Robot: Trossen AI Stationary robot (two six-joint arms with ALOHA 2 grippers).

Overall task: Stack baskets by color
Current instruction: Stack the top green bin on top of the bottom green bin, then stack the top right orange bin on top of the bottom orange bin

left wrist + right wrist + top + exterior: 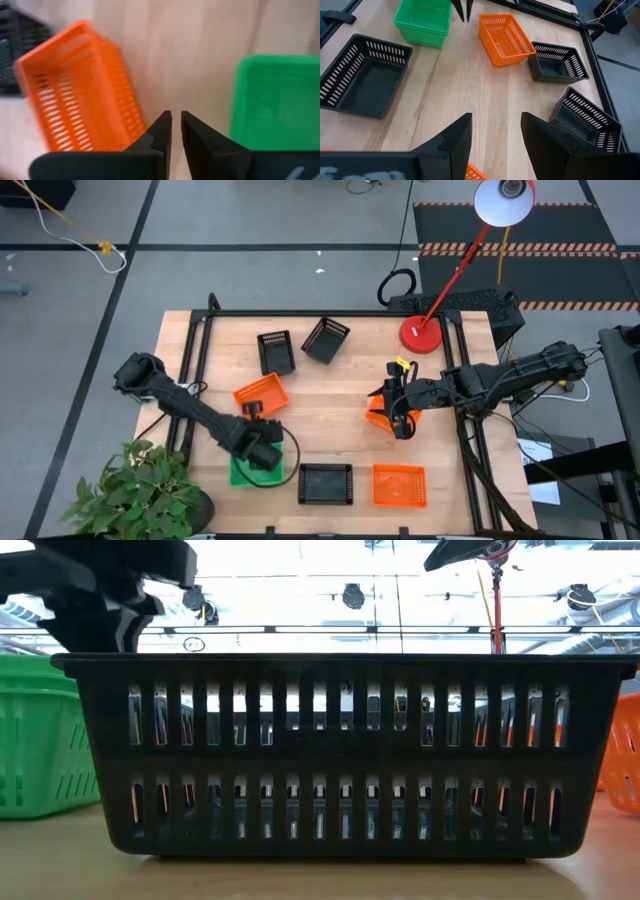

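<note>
The baskets looked light and a bit bendy, with thin walls full of slots. A good place to grab one was its top rim or one thin wall, I think. They may slide on the smooth wood.

Seen from above, the green basket (243, 471) sat at about 7 o'clock on the table (340, 395), maybe as a stack. The left gripper (262, 452) hung over its edge, with the fingers nearly together and nothing between them. An orange basket (262, 394) lay tilted just beside it, toward 9 o'clock. A black basket (326, 483) sat at 6 o'clock and another orange basket (399, 485) at 5 o'clock. Two more black baskets (276, 351) lay near 12 o'clock, one tipped (326, 339).

The right gripper (403, 420) was at 3 o'clock over a third orange basket (379, 416). Its fingers stood partly open and held nothing.

The middle of the table was bare wood. The red lamp base (421, 333) at 1 o'clock and the black frame rail (330, 312) around the table left less room there.
</note>
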